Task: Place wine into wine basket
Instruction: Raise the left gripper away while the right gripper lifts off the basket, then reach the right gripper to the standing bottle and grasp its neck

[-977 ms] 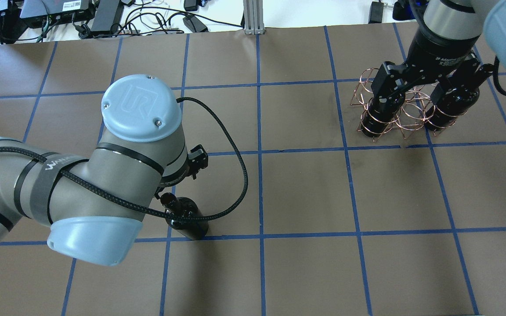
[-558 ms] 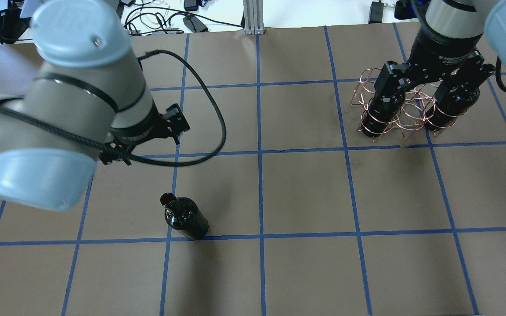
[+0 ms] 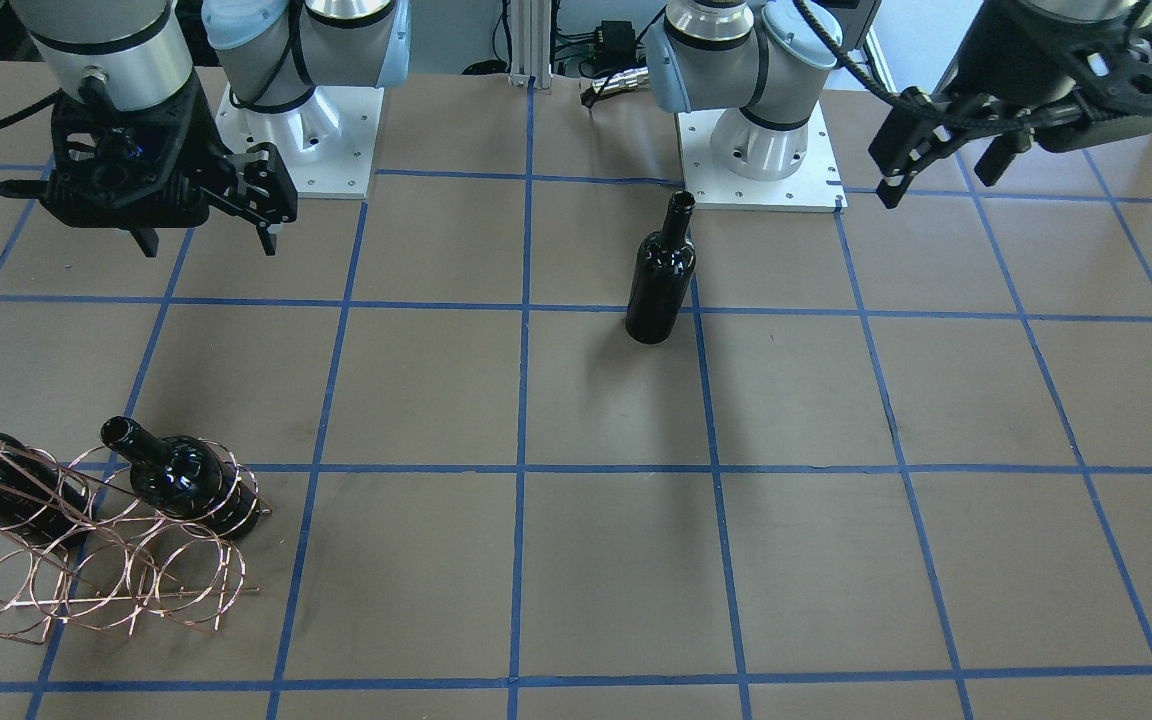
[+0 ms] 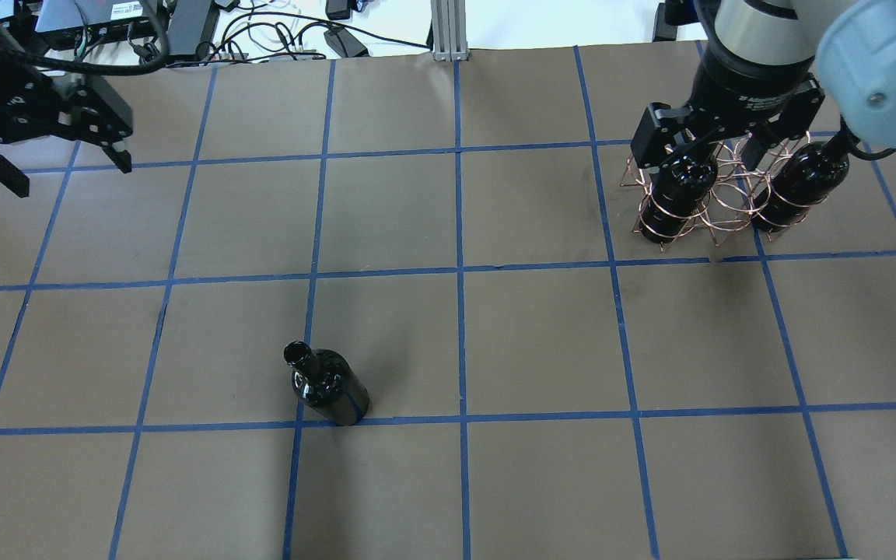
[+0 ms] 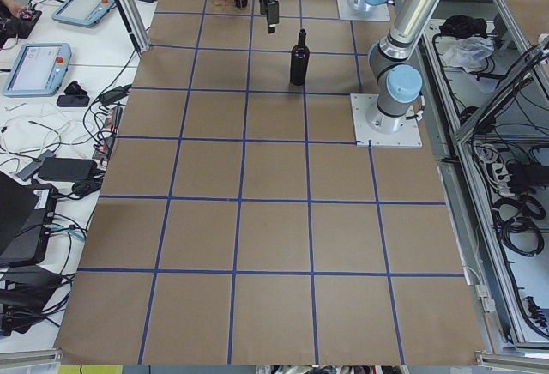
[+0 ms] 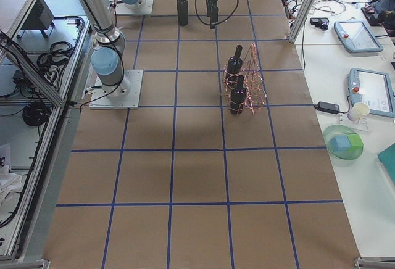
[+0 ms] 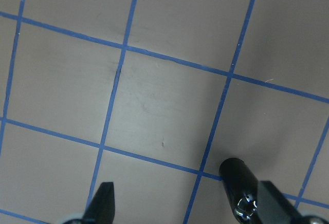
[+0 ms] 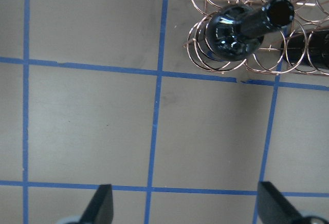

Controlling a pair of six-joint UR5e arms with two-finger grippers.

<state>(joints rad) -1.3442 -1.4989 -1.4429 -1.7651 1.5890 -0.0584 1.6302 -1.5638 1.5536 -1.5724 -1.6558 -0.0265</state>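
A near-black wine bottle stands upright and alone on the brown table, also in the front view and at the lower right of the left wrist view. The copper wire wine basket stands at the right back with two more bottles in it. My left gripper is open and empty, high up and far to the left rear of the free bottle. My right gripper is open and empty above the basket; its wrist view shows one basket bottle and part of the other.
Cables and power bricks lie along the table's far edge, beside an aluminium post. The two arm bases stand on the robot's side. Blue tape lines grid the table.
My left arm has swung up and away from over the free bottle to the far left rear. The bottle has stayed standing. My right gripper has shifted slightly left over the basket.
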